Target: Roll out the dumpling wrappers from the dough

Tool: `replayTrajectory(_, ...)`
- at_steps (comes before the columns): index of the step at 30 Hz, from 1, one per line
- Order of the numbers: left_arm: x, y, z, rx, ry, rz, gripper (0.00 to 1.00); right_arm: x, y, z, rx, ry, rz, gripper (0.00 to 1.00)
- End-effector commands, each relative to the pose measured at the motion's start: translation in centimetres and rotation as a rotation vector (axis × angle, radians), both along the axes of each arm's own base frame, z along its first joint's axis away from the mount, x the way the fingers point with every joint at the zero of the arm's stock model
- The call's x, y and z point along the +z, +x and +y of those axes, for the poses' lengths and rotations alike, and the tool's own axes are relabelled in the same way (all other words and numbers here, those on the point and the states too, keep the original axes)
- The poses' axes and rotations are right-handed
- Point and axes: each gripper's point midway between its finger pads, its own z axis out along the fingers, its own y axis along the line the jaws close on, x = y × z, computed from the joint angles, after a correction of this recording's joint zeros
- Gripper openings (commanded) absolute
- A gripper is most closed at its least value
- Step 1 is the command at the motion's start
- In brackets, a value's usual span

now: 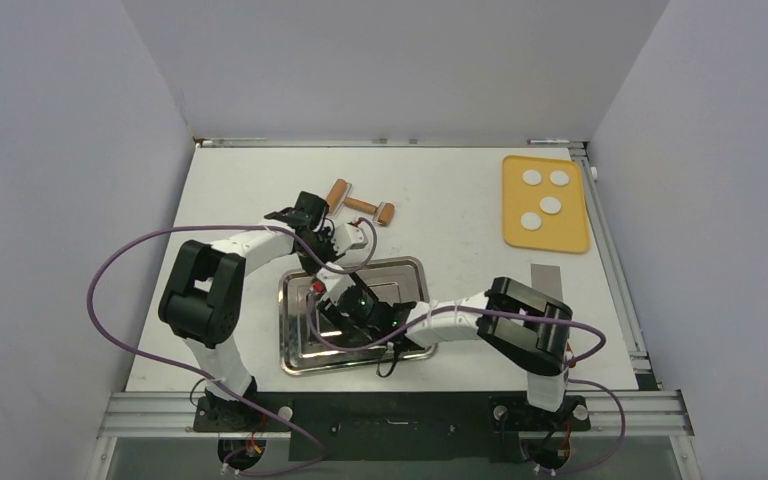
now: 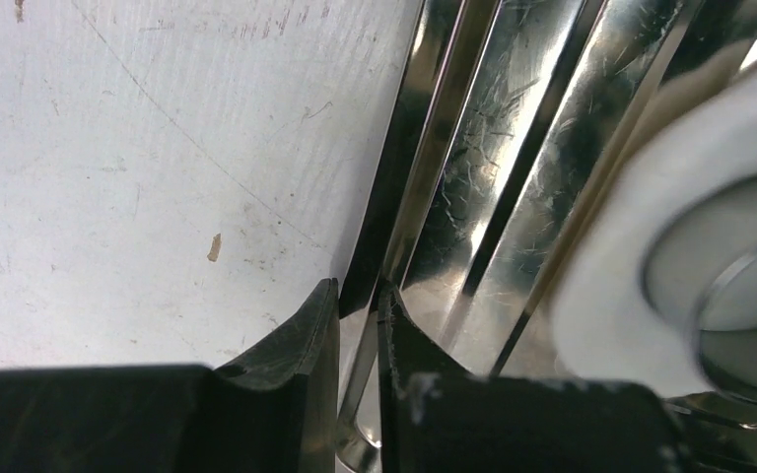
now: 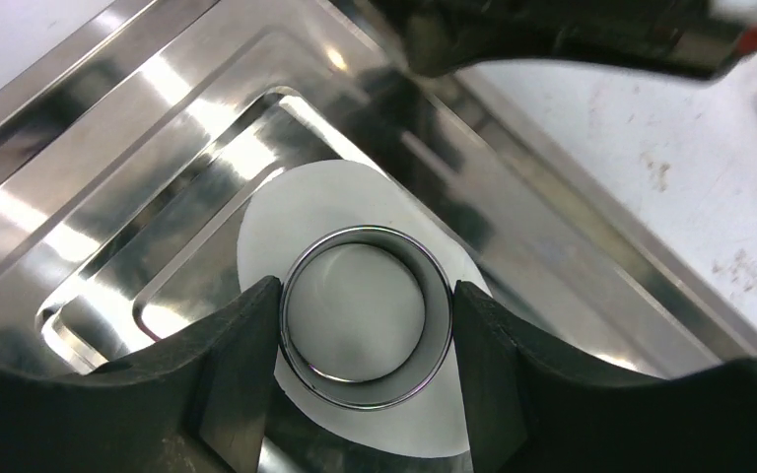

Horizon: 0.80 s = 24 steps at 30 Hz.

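Note:
Several small round white dumpling wrappers [image 1: 551, 205] lie on a yellow board [image 1: 570, 235] at the back right. My right gripper [image 1: 342, 318] [image 3: 365, 296] is inside the steel tray [image 1: 400, 270], shut on a round metal cutter ring [image 3: 365, 315]. The ring stands on a larger white dough sheet [image 3: 296, 212]. My left gripper [image 1: 328, 278] [image 2: 358, 296] is shut on the tray's rim [image 2: 394, 227] at its far left side. The dough sheet [image 2: 611, 286] and the ring [image 2: 739, 296] also show at the right of the left wrist view.
A wooden rolling pin [image 1: 360, 205] lies on the white table [image 1: 440, 190] behind the tray. In the right wrist view the left gripper's body [image 3: 552, 30] hangs over the tray rim. Purple cables loop round both arms.

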Motion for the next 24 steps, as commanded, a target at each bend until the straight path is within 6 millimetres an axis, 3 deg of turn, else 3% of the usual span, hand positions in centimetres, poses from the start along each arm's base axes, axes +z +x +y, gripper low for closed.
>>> replayTrajectory(1, -2.9, -1.7, 0.4, -0.007, 0.040, 0.073, 0.00, -9.0, -6.8, -10.1, -0.016, -0.337, 0.250, 0.09)
replayTrajectory(4, -2.9, -1.8, 0.4, -0.007, 0.042, 0.064, 0.00, -9.2, -3.8, -13.3, -0.161, -0.350, 0.270, 0.08)
replayTrajectory(6, -2.9, -1.9, 0.5, -0.009, 0.043, 0.063, 0.00, -8.7, -1.5, -12.7, -0.202, -0.322, 0.249, 0.09)
replayTrajectory(8, -2.9, -2.0, 0.5, -0.009, 0.043, 0.061, 0.00, -8.1, 0.1, -9.6, -0.178, -0.281, 0.212, 0.08)
replayTrajectory(11, -2.9, -1.9, 0.5, -0.013, 0.049, 0.063, 0.00, -8.1, -1.7, -4.9, -0.054, -0.290, 0.182, 0.09)
replayTrajectory(13, -2.9, -1.8, 0.6, -0.012, 0.051, 0.065, 0.00, -8.6, -4.2, -3.9, 0.006, -0.325, 0.190, 0.08)
replayTrajectory(16, -2.9, -1.7, 0.5, -0.015, 0.051, 0.066, 0.00, -9.4, -6.1, -6.6, -0.025, -0.382, 0.227, 0.08)
replayTrajectory(21, -2.9, -1.7, 0.6, -0.013, 0.048, 0.063, 0.00, -9.6, -4.5, -14.4, -0.229, -0.432, 0.281, 0.08)
replayTrajectory(22, -2.9, -1.8, 0.6, -0.013, 0.048, 0.063, 0.00, -9.6, -4.2, -15.0, -0.247, -0.424, 0.290, 0.08)
replayTrajectory(24, -2.9, -1.8, 0.7, -0.011, 0.049, 0.063, 0.00, -9.0, -3.7, -13.6, -0.232, -0.387, 0.276, 0.08)
